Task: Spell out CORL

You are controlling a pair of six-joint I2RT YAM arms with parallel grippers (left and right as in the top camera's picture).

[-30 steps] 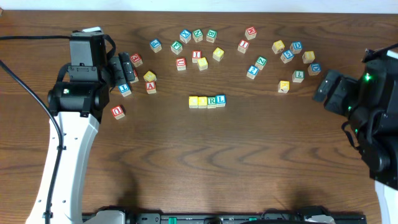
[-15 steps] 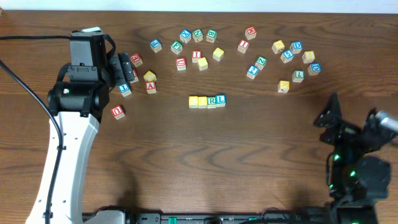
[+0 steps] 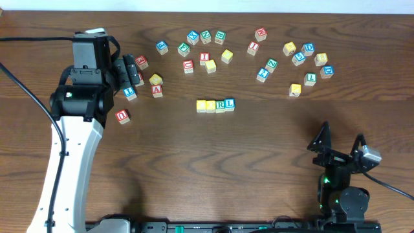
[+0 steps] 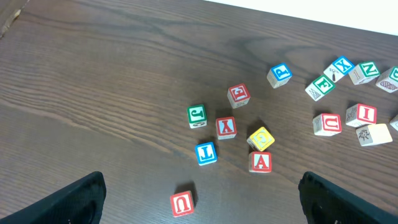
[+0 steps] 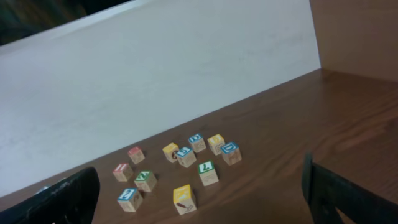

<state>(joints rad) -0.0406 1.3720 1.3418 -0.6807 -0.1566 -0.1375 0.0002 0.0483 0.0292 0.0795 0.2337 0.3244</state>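
Note:
Four cubes stand in a touching row at the table's middle: two yellow-topped cubes (image 3: 201, 105) (image 3: 210, 105), a green R cube (image 3: 220, 105) and a blue L cube (image 3: 229, 103). My left gripper (image 3: 132, 72) is open and empty at the back left, over scattered cubes; its fingers frame the lower edge of the left wrist view (image 4: 199, 202). My right gripper (image 3: 341, 141) is open and empty at the front right, far from the row. The row does not show in either wrist view.
Loose cubes lie along the back (image 3: 205, 37) and back right (image 3: 308, 48). A red U cube (image 3: 122, 116), red A cube (image 3: 157, 90) and blue cube (image 3: 130, 93) lie near my left gripper. The right wrist view shows several cubes (image 5: 207, 172) and a white wall.
My right arm has drawn back from the back right toward the front edge and folded down. The left arm and the cubes have not moved.

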